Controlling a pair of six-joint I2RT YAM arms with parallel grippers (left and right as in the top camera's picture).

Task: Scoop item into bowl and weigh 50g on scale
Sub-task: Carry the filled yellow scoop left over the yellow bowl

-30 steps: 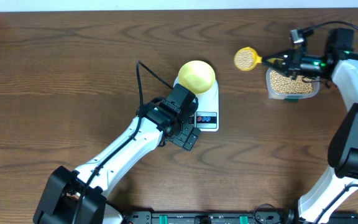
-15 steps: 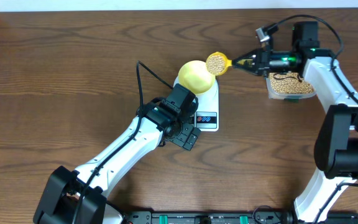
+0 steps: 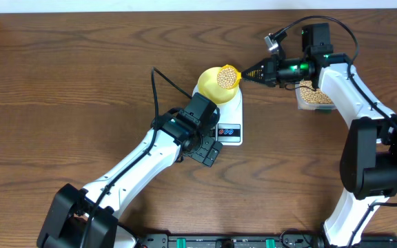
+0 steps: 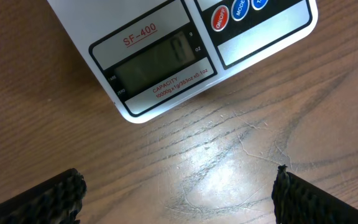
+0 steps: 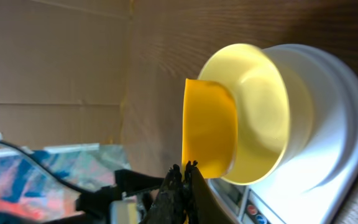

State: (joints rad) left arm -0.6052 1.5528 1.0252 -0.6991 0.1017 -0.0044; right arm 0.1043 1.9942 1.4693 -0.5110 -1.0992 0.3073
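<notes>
The pale yellow bowl [image 3: 216, 87] sits on the white scale [image 3: 230, 122]. My right gripper [image 3: 259, 71] is shut on the handle of the yellow scoop [image 3: 227, 76], whose cup of tan beans hangs over the bowl's right rim. In the right wrist view the scoop [image 5: 209, 127] overlaps the bowl [image 5: 260, 106] on the scale [image 5: 328, 143]. More beans lie in the clear tub [image 3: 313, 97]. My left gripper [image 3: 208, 153] is open and empty over bare table beside the scale's display end; its wrist view shows the display [image 4: 157, 60] and the fingers [image 4: 51, 198] wide apart.
The left arm lies diagonally from the front left up to the scale. The right arm reaches over the clear tub from the right. A black cable runs by the bowl's left side [image 3: 158, 86]. The table's far edge lies well behind the bowl.
My right gripper has carried the bean-filled scoop leftward from left of the tub to over the bowl's rim. The left arm has not moved.
</notes>
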